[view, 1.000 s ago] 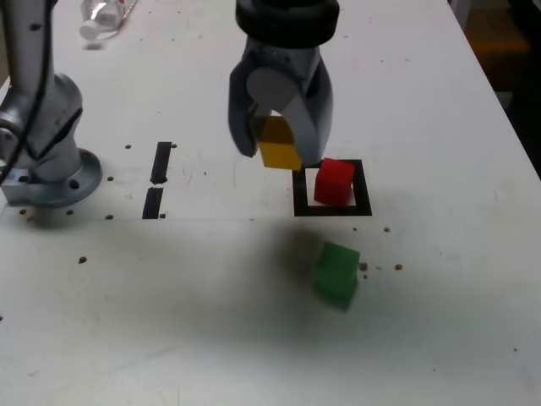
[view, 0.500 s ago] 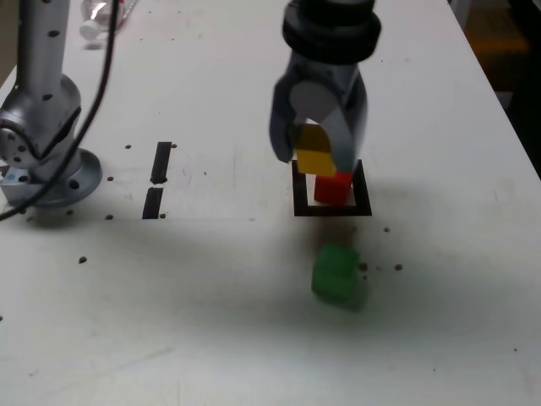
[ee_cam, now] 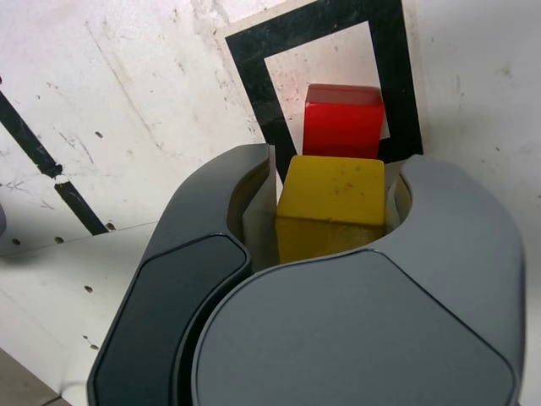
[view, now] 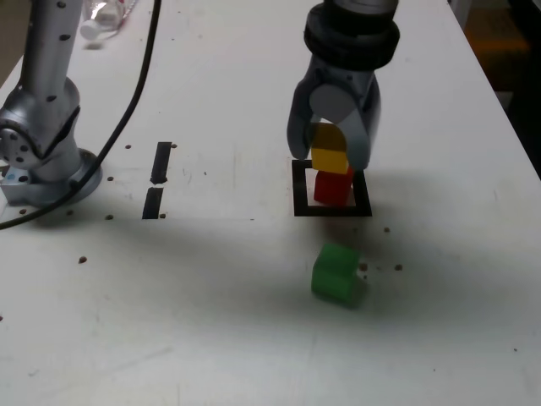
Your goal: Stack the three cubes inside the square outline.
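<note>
The yellow cube (ee_cam: 331, 199) is held by the gripper (view: 330, 156), pinched between its two curved fingers on opposite side faces, with its top left uncovered. Just beyond the fingertips and lower than the held block, the red cube (ee_cam: 342, 123) is seen inside the square outline (view: 300, 190) — whether the two cubes touch cannot be told. The green cube (view: 336, 272) lies on the table (view: 211, 313) outside the outline, apart from the gripper, towards the bottom of the exterior view. The blocks are judged to be light and stiff, with smooth faces on which a slight slip or twist could occur; little fragility is expected. For the green cube, a hold at mid-height across two opposite side faces would be best, with the fingers squared to its turned sides. The yellow cube seems ready to be centred over the red one and lowered gently — a corner bump could push the base askew.
</note>
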